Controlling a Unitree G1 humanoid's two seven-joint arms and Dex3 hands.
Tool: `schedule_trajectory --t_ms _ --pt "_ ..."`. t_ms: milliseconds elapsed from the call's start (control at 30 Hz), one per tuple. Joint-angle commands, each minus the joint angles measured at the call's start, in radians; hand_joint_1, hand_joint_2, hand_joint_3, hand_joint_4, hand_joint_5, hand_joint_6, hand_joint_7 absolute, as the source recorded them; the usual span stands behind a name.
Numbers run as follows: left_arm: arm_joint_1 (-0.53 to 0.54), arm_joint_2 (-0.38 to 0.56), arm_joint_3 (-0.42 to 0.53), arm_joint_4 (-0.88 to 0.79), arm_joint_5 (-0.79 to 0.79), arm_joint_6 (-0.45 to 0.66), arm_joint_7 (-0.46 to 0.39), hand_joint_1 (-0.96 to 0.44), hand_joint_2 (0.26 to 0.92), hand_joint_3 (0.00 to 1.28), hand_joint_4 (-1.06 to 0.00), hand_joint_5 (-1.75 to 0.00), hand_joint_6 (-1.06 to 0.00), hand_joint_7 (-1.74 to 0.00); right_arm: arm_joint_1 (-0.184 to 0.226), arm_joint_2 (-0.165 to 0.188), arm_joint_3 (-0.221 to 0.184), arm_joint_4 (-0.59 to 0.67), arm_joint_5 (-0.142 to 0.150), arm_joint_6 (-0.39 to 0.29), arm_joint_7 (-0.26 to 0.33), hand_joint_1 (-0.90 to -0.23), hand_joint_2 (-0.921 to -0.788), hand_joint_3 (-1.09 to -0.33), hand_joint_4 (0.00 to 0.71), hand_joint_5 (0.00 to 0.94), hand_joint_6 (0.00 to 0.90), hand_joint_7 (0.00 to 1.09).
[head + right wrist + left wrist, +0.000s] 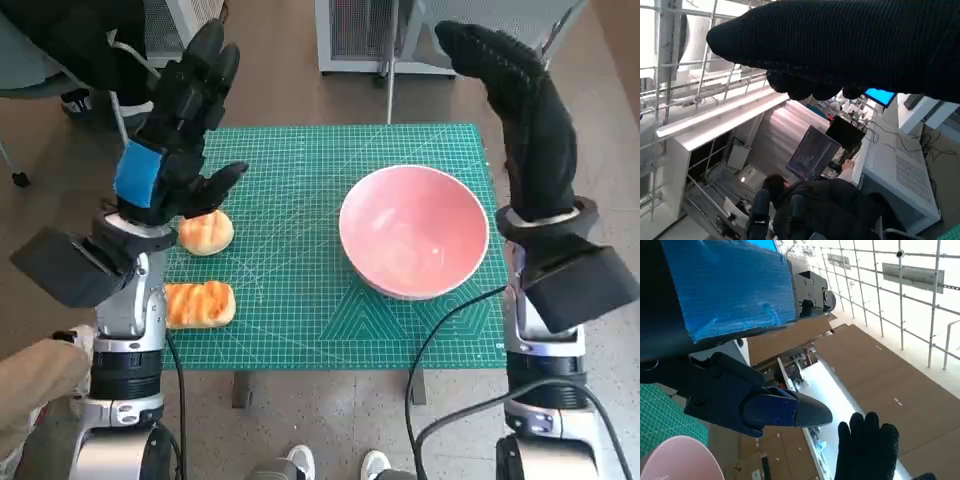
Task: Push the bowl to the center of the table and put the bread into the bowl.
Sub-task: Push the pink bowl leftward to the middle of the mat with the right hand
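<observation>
The tabletop (300, 300), covered by a green cutting mat printed with a pale grid, lay beneath both raised arms. On it, below and just inward of the right robot hand (520, 110), sat the wide, shallow pink bowl (414, 232), upright and holding nothing, on the half of the mat nearer that hand; its rim also showed at a corner of the left wrist view (680, 457).

The right robot hand, in its black knitted glove, was lifted well above the mat's far corner with its fingers stretched out together and nothing in them. In the right wrist view the glove (850, 45) formed a dark band, and a person in dark clothing (830, 210) sat at a desk with a monitor beyond it.

The left robot hand (180, 130), black with blue tape across its back, hovered above the opposite edge of the mat, fingers extended and apart from the thumb, holding nothing. The left wrist view showed the taped back (725, 285), and the gloved fingertips (867, 445) of the other hand farther off.

Directly under the left robot hand's thumb lay a round golden-brown bread roll (206, 232); the thumb did not touch it. Just beside that roll, nearer the robot's body and close to the left forearm, lay a flatter, orange-brown piece of toasted bread (200, 304), well apart from the bowl.
</observation>
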Motion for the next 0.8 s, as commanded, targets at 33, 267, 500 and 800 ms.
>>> schedule_trajectory --t_ms 33,267,500,800 --pt "-0.014 0.002 0.003 0.002 0.002 -0.012 -0.001 -0.65 0.921 0.26 -0.08 0.00 -0.11 -0.16 0.030 0.003 -0.003 0.003 0.000 0.006 -0.007 -0.661 -0.921 -0.774 0.166 0.001 0.000 0.39" --pt "-0.014 0.002 0.003 0.003 0.002 -0.012 -0.001 -0.65 0.921 0.26 -0.08 0.00 -0.11 -0.16 0.030 0.003 -0.002 0.002 0.001 0.006 -0.008 -0.662 -0.921 -0.774 0.166 0.001 0.000 0.39" --pt "-0.014 0.002 0.003 0.003 0.002 -0.012 -0.001 -0.65 0.921 0.26 -0.08 0.00 -0.11 -0.16 0.030 0.003 -0.001 0.002 0.001 0.006 -0.008 -0.662 -0.921 -0.774 0.166 0.001 0.000 0.39" --pt "-0.013 -0.009 0.003 0.039 0.008 -0.047 0.004 -0.66 0.921 0.26 -0.08 0.00 -0.11 -0.16 0.046 -0.010 -0.011 0.020 0.004 -0.027 -0.001 -0.649 -0.921 -0.779 0.157 0.000 0.000 0.39"
